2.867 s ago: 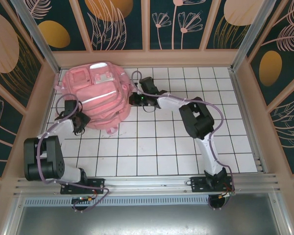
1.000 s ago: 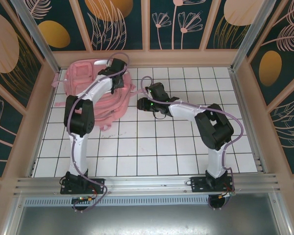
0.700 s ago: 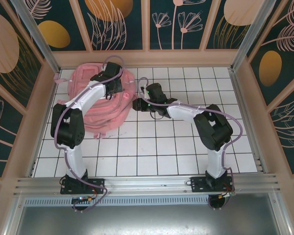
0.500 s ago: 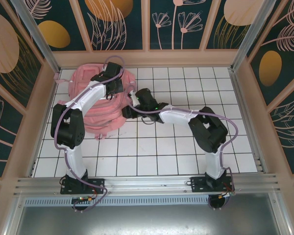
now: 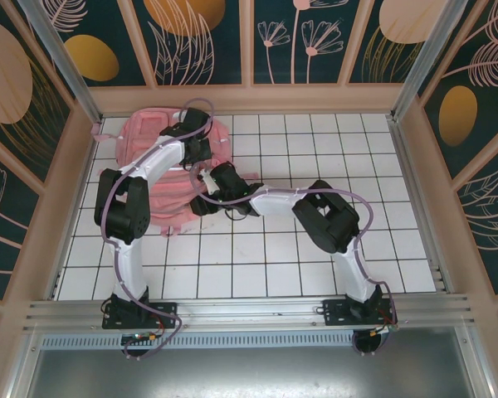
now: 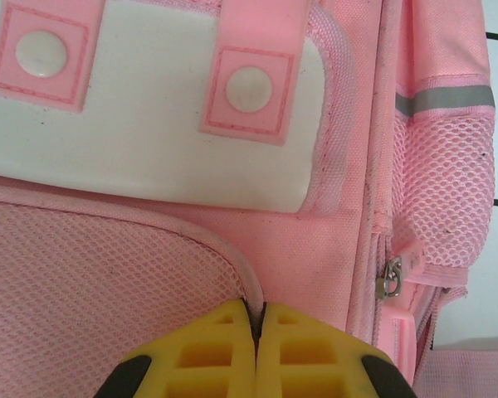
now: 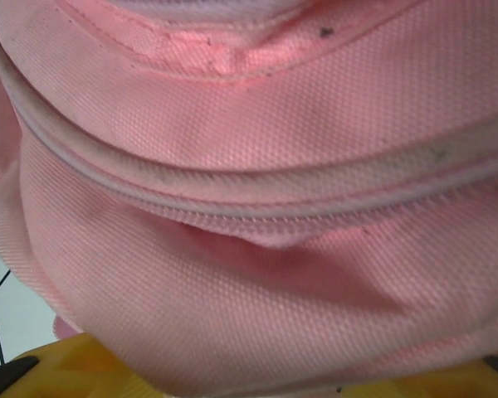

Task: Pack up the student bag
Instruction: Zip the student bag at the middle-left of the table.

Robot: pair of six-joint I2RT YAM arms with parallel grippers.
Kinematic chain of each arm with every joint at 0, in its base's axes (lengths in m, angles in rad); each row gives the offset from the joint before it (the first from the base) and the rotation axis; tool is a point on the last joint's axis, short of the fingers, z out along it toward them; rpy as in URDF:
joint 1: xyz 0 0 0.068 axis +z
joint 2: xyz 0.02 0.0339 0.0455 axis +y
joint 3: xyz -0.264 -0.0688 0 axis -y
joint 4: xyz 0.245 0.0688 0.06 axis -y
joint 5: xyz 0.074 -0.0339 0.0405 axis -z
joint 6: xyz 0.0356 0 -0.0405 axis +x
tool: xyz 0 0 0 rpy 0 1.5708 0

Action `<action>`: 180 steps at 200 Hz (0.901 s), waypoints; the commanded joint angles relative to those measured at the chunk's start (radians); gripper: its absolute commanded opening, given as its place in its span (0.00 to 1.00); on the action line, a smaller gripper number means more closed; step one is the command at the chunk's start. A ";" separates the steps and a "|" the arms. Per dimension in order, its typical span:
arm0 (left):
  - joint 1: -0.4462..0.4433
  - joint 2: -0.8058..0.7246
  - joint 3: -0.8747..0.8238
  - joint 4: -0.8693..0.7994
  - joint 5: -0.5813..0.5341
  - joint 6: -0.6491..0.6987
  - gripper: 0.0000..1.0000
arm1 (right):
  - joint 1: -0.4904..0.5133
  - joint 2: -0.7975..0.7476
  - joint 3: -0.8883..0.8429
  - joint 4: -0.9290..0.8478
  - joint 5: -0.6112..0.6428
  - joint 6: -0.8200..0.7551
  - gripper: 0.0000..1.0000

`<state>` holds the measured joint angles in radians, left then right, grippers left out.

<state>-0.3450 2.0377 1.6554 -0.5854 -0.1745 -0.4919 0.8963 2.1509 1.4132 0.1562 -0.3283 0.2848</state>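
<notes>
Top view, student bag: the student bag (image 5: 149, 137) lies at the far left of the tiled table (image 5: 315, 166), close to the back-left corner.
Top view, left gripper: the left gripper (image 5: 197, 148) is set down on the bag's upper right part, its arm arched over the bag. Judged to be pinning the soft body in place.
Top view, right gripper: the right gripper (image 5: 201, 201) meets the bag's near right edge, its arm stretched low across the tiles. Judged to be working a fold there.
Left wrist view, fingers: the yellow fingers (image 6: 207, 352) are closed, pads meeting, with nothing seen between them. The tips sit at the piped edge of the mesh front pocket (image 6: 91, 290), below the glossy panel (image 6: 149, 124).
Left wrist view, zip: a zip pull (image 6: 389, 278) hangs beside the side mesh pocket (image 6: 448, 191), untouched.
Right wrist view, fingers: the yellow fingers (image 7: 41, 373) stand apart with a fold of pink bag fabric bulging between them. Whether they bite on it cannot be told.
Task status: judged to be at the bag-handling stage, loading not yet begun.
</notes>
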 commanded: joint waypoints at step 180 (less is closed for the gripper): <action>0.008 0.037 0.032 0.002 0.077 -0.047 0.00 | 0.023 0.007 0.045 0.121 -0.181 -0.009 0.41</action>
<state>-0.3386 2.0441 1.6684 -0.5991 -0.1555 -0.5068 0.8978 2.1796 1.4094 0.2512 -0.4911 0.2932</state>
